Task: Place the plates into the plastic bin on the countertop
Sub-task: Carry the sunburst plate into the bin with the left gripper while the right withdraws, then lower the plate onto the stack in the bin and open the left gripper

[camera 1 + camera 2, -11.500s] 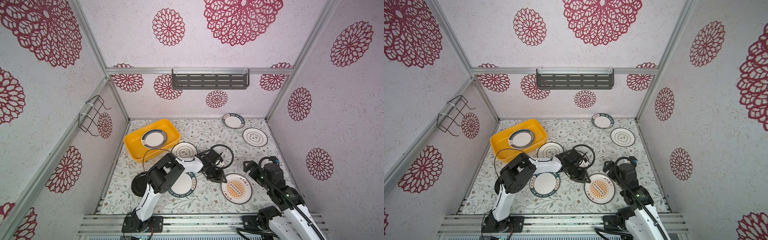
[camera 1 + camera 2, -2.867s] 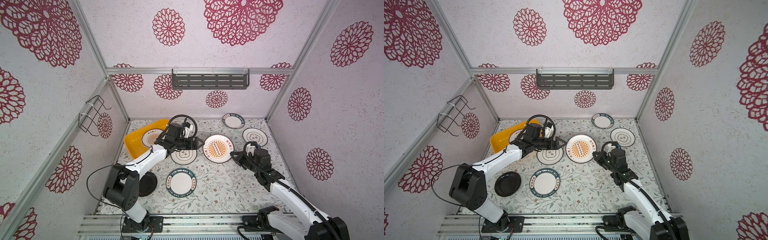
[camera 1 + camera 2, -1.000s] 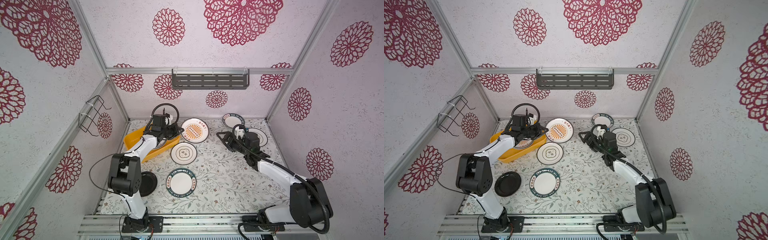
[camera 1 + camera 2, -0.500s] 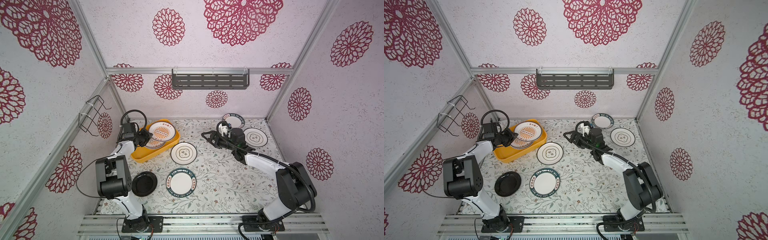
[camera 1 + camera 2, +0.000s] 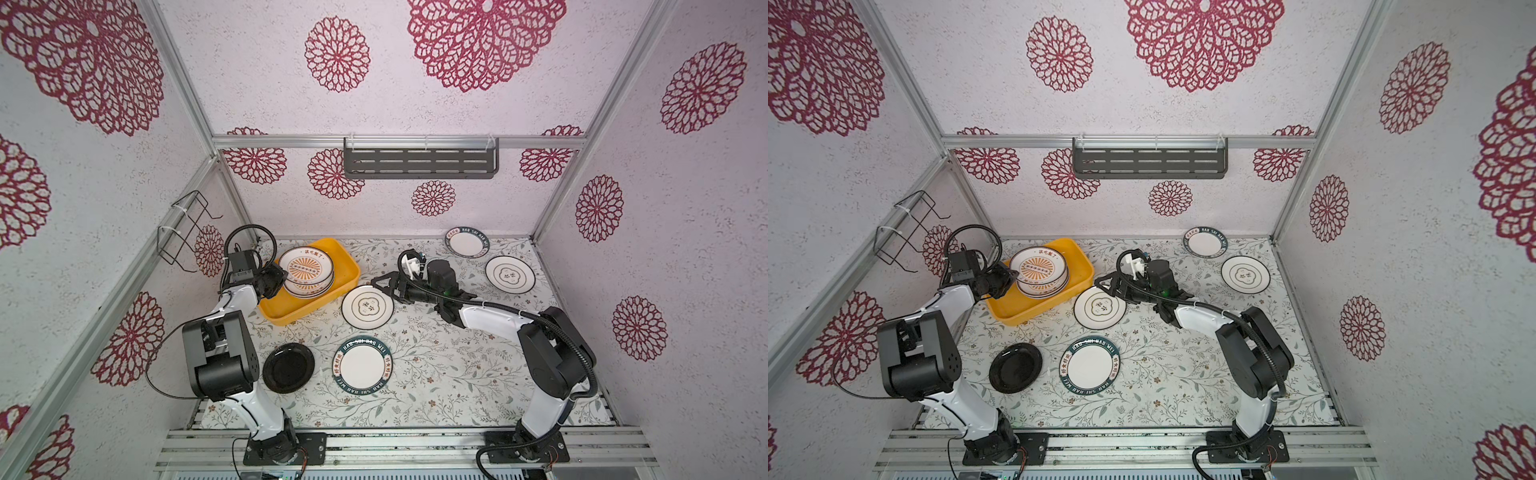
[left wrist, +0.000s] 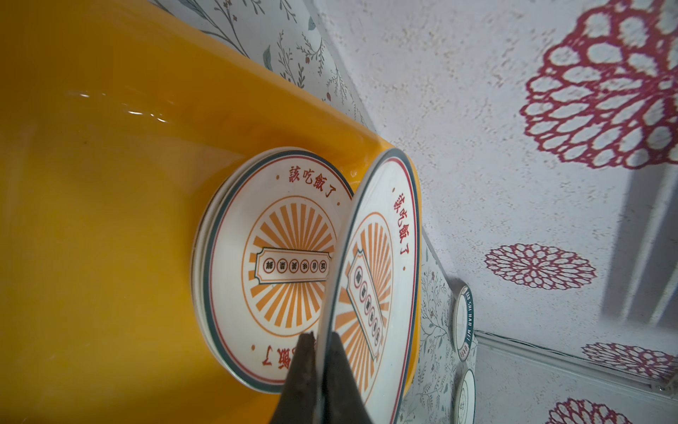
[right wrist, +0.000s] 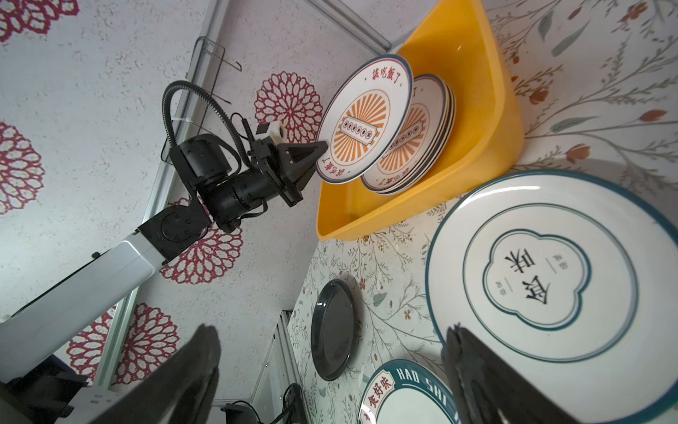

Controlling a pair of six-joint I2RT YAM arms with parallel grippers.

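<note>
Now the left pincer (image 5: 277, 280), pinching a sunburst plate (image 5: 306, 266), had reached the plastic bin (image 5: 291, 318); only release remained; the right pincer (image 5: 384, 289) stood spread.

The bin (image 5: 291, 311) sits at the back left of the countertop (image 5: 436, 374). A stack of plates (image 5: 311, 294) lies in its middle, with a tilted plate (image 5: 305, 268) over the stack. Just right of the bin lies a lone plate (image 5: 368, 306). Near the front, a small plate (image 5: 287, 368) lies left of a larger plate (image 5: 362, 365). At the back right lie a corner plate (image 5: 467, 242) and, nearer and further right, a neighbouring plate (image 5: 510, 275).
</note>
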